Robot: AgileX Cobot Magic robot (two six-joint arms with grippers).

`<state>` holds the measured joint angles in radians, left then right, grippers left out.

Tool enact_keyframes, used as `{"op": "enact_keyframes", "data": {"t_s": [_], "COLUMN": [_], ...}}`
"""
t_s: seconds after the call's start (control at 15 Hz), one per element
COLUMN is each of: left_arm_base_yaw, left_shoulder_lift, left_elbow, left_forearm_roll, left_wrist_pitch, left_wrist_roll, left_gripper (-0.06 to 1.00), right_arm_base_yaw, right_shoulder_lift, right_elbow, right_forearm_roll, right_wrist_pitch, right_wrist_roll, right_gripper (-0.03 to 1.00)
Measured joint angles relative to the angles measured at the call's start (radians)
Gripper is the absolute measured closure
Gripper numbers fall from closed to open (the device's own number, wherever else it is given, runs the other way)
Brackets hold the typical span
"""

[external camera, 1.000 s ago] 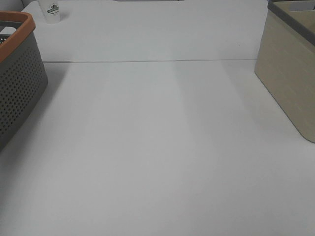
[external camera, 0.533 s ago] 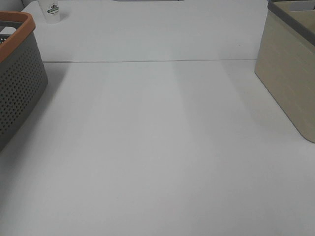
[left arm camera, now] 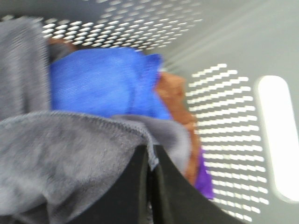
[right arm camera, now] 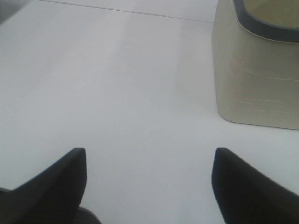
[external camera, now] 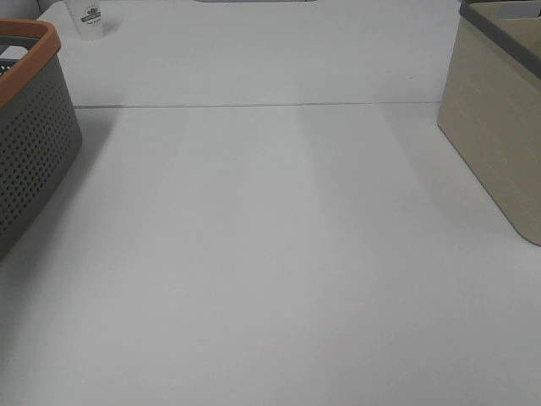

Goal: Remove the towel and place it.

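The dark grey towel (left arm camera: 70, 154) shows only in the left wrist view, lying inside the perforated grey basket (left arm camera: 233, 56) on top of other cloths. My left gripper (left arm camera: 150, 172) is down in the basket, its two black fingers pressed together on the towel's stitched hem. My right gripper (right arm camera: 149, 182) is open and empty, hovering over the bare white table (right arm camera: 117, 84). Neither gripper shows in the exterior high view.
A blue cloth (left arm camera: 98, 84), an orange-brown cloth (left arm camera: 175, 100) and a purple one (left arm camera: 203, 179) lie under the towel. The orange-rimmed basket (external camera: 34, 144) stands at the table's left edge, a beige bin (external camera: 499, 127) at the right, near my right gripper (right arm camera: 257, 70). A white cup (external camera: 89, 19) stands far left.
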<state>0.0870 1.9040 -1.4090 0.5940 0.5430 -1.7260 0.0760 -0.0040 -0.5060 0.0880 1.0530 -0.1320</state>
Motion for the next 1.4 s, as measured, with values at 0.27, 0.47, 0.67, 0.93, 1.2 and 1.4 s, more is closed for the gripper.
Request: {"op": "enact_keyframes", "data": {"t_s": [0.27, 0.47, 0.67, 0.93, 1.2, 1.4], "left_arm_base_yaw": [0.0, 0.0, 0.0, 0.0, -0.002, -0.029], "left_shoulder_lift": [-0.086, -0.155, -0.243, -0.322, -0.325, -0.325], "left_elbow": [0.0, 0.0, 0.0, -0.001, -0.084, -0.212], "left_forearm_roll": [0.038, 0.035, 0.035, 0.002, -0.083, -0.101], "left_wrist_pitch": [-0.129, -0.191, -0.361, -0.769, -0.944, -0.959], "left_wrist_roll": [0.144, 0.206, 0.21, 0.211, 0.211, 0.211], "left_gripper": [0.94, 0.94, 0.94, 0.94, 0.94, 0.94], "right_arm_base_yaw": [0.0, 0.0, 0.0, 0.0, 0.0, 0.0], "right_shoulder_lift": [0.0, 0.0, 0.0, 0.0, 0.0, 0.0], "right_elbow": [0.0, 0.0, 0.0, 0.003, 0.003, 0.003], "right_forearm_roll": [-0.001, -0.001, -0.005, -0.006, -0.007, -0.007], "right_wrist_pitch": [0.0, 0.0, 0.0, 0.0, -0.001, -0.001], "right_wrist_roll": [0.0, 0.0, 0.0, 0.0, 0.0, 0.0], "right_gripper": [0.23, 0.23, 0.23, 0.23, 0.23, 0.23]}}
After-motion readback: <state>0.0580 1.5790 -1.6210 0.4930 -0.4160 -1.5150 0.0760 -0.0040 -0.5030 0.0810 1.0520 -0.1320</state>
